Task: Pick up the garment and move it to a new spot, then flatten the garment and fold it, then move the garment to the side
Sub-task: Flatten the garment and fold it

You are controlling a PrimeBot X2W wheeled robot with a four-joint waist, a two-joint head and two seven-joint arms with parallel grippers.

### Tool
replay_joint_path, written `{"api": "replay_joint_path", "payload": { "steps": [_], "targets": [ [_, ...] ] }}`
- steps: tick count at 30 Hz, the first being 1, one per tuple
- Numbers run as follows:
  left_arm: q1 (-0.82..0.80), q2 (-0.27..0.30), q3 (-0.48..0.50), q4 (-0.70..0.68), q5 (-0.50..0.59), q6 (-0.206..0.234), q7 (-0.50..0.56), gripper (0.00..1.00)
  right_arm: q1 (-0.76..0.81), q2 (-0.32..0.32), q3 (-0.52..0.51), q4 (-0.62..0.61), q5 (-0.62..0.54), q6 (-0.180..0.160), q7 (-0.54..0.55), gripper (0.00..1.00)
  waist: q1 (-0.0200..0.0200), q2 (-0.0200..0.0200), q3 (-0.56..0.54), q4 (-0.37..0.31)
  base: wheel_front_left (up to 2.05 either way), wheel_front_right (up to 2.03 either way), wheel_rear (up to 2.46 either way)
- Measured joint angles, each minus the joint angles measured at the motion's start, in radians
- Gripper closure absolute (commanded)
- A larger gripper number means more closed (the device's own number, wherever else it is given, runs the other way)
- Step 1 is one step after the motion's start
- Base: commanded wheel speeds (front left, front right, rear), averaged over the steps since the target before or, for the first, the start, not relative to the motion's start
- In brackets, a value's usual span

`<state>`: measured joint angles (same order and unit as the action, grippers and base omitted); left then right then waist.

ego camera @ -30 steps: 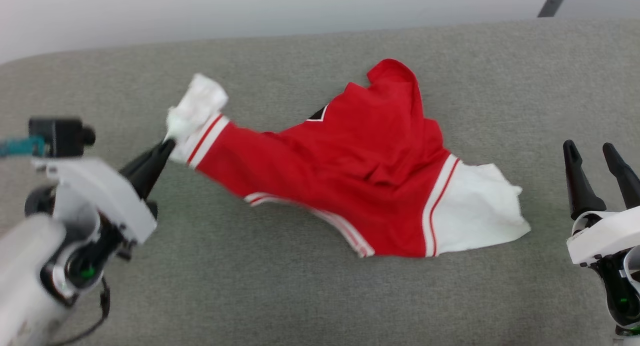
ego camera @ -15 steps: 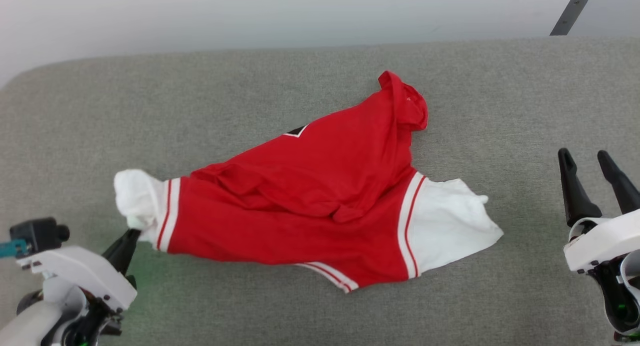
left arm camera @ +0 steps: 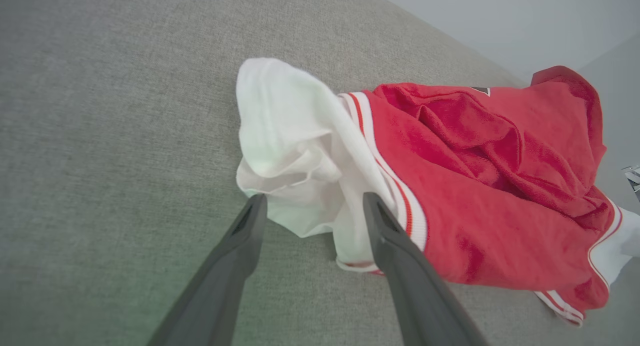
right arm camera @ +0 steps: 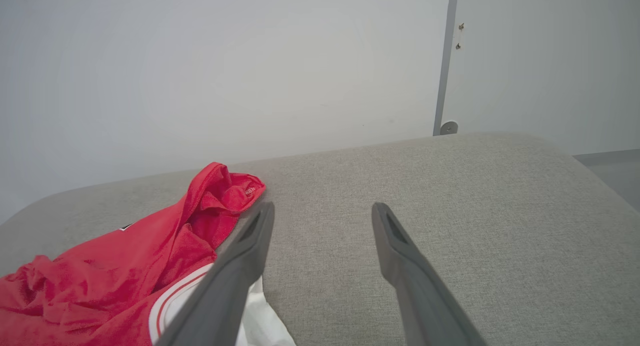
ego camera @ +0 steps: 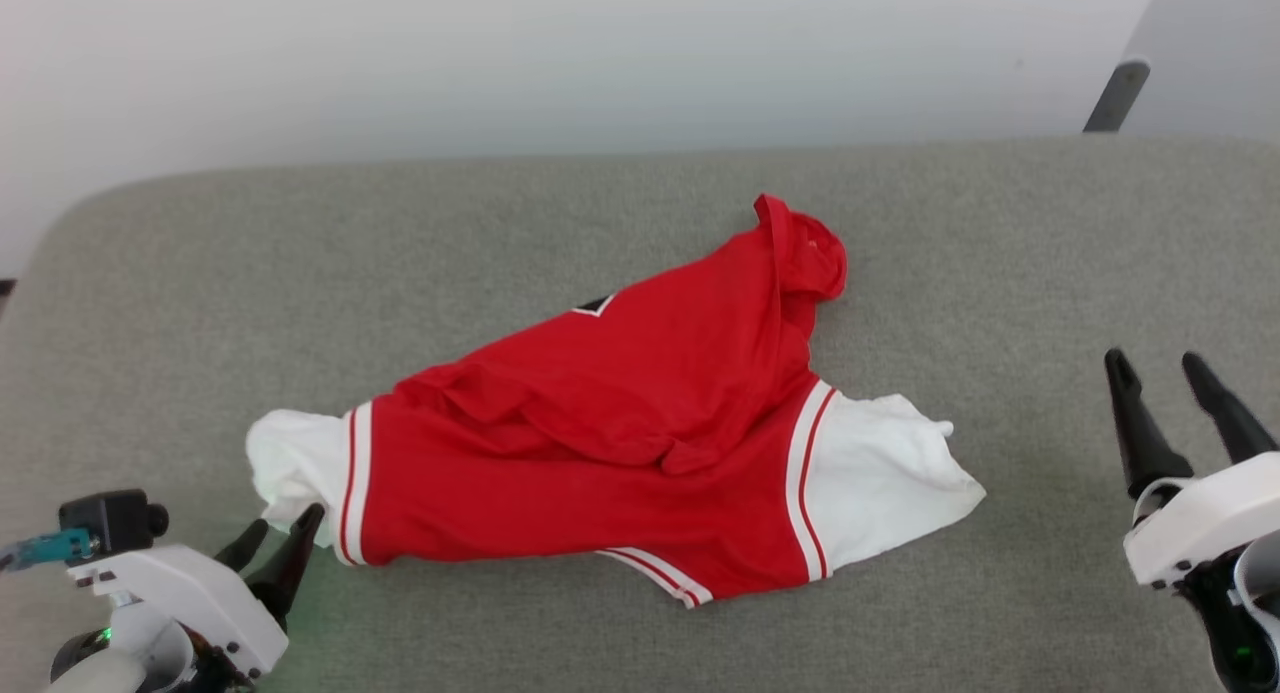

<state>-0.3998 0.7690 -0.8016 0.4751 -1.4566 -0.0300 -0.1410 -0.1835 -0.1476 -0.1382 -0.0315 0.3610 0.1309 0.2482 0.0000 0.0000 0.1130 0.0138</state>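
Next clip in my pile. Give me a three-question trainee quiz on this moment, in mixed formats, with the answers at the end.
1. True or false: the left gripper is clamped on the garment.
2. How does the garment lie on the grey padded surface? A: spread flat. B: crumpled, with a sleeve out to each side. C: neatly folded.
3. Fill in: the right gripper has its jaws ___ and is apart from the garment.
Key: 1 false, because the jaws stand open with the white sleeve at their tips. 2 B. 3 open.
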Motion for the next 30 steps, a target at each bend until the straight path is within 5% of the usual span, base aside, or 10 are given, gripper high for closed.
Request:
{"api": "replay_joint_path", "payload": {
  "steps": [11,17,24,30],
  "targets": [
    [0.066,0.068,0.018,-0.083,0.098,0.035,-0.103,0.0,0.062,-0.013,0.033,0.024,0.021,0.0,0.064,0.0,0.0,0.0,-0.1,0.027,0.0,0.0,0.0],
    [0.149,0.088,0.174,-0.203,0.253,0.111,-0.12,0.0,0.098,-0.014,0.043,0.034,0.044,0.0,0.115,0.0,0.0,0.0,-0.131,0.062,0.0,0.0,0.0],
    [0.354,-0.023,0.499,-0.377,0.509,0.171,-0.123,0.0,0.132,-0.022,0.034,0.049,0.052,0.0,0.167,0.0,-0.0001,0.0,-0.149,0.106,0.0,0.0,0.0],
    [0.499,-0.142,0.669,-0.457,0.678,0.151,-0.123,0.0,0.139,-0.028,0.026,0.079,0.05,0.0,0.226,0.0,0.0,0.0,-0.157,0.139,0.0,0.0,0.0]
  ]
}}
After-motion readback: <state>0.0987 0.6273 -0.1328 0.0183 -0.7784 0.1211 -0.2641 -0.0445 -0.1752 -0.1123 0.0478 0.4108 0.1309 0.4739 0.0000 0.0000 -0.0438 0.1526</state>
